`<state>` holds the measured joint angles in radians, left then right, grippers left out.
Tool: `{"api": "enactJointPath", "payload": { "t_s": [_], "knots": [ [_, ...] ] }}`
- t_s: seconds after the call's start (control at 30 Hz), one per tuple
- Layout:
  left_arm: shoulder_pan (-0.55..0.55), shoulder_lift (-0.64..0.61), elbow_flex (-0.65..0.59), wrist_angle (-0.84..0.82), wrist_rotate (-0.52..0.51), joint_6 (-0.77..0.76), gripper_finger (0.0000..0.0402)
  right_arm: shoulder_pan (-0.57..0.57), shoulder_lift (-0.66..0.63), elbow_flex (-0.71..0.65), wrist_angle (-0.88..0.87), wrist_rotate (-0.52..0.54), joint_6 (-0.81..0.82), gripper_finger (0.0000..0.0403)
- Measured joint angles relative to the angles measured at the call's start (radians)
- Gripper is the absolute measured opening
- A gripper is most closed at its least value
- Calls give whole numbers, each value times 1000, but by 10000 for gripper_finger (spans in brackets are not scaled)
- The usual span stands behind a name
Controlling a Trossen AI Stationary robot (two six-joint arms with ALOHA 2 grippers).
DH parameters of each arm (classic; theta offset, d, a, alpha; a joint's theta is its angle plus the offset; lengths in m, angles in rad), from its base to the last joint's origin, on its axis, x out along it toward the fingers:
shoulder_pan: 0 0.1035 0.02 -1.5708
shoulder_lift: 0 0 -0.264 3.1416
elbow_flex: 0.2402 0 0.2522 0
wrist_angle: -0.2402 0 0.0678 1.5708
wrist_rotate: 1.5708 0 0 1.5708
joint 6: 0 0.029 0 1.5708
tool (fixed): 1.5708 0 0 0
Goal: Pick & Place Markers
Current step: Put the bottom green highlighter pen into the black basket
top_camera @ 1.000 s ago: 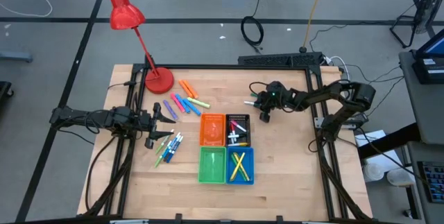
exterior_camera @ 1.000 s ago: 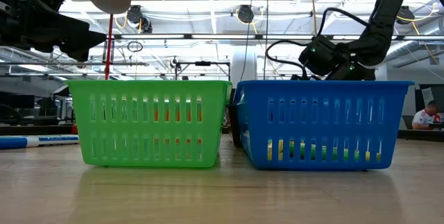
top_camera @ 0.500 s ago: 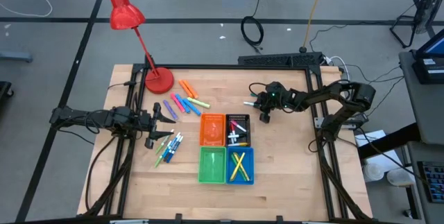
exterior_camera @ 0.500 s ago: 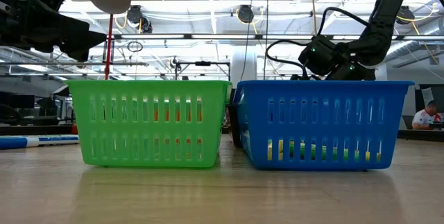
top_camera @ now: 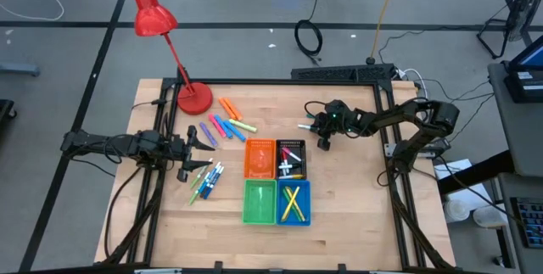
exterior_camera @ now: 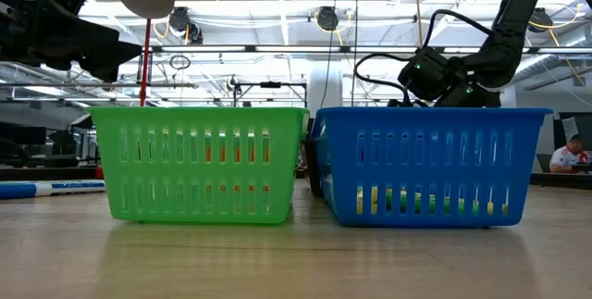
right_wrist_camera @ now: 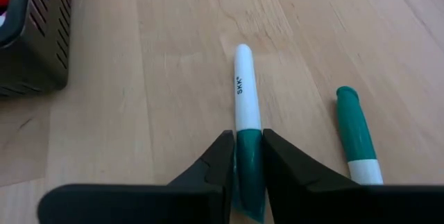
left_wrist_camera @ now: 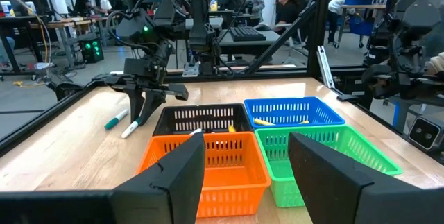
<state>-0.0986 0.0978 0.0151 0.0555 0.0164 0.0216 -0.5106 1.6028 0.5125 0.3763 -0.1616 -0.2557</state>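
A white marker with a green cap (right_wrist_camera: 243,89) lies on the wood right of the black bin (top_camera: 289,157), and my right gripper (right_wrist_camera: 248,165) is shut on it. A second green-capped marker (right_wrist_camera: 354,123) lies loose beside it. More markers (top_camera: 229,123) lie behind the orange bin (top_camera: 260,159), others (top_camera: 206,181) to its left. Yellow markers lie in the blue bin (top_camera: 293,202). My left gripper (top_camera: 204,138) waits open and level at the table's left side, its fingers (left_wrist_camera: 187,172) wide apart with nothing between them. My right gripper pinches the marker's green cap end (right_wrist_camera: 248,156) between its two fingers. The fingers slant down from the table's right side and run along the marker. The white barrel points away from them and seems to rest on the table (left_wrist_camera: 130,128).
Four small bins stand together mid-table: orange, black, green (top_camera: 259,202) and blue. A red desk lamp (top_camera: 193,97) stands at the far left corner. Bare wood lies near the front edge and along the right side. People sit at desks in the room beyond.
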Motion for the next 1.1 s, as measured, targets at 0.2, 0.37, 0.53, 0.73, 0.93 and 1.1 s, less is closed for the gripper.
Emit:
{"api": "enactJointPath", "payload": {
  "t_s": [0.2,0.37,0.53,0.73,0.93,1.1],
  "knots": [
    [0,0,0,0,0,0,212,0,0,0,0,0,0,49],
    [0,0,0,0,0,0,212,0,0,0,0,1,0,49],
    [0,0,0,0,0,0,212,0,0,0,10,1,4,49],
    [0,0,0,0,0,0,212,3,-44,-3,-16,0,22,49],
    [0,0,0,0,0,0,212,42,-152,-3,-73,0,37,49],
    [0,0,0,0,0,0,212,106,-242,-2,-94,1,53,49]
  ]
}}
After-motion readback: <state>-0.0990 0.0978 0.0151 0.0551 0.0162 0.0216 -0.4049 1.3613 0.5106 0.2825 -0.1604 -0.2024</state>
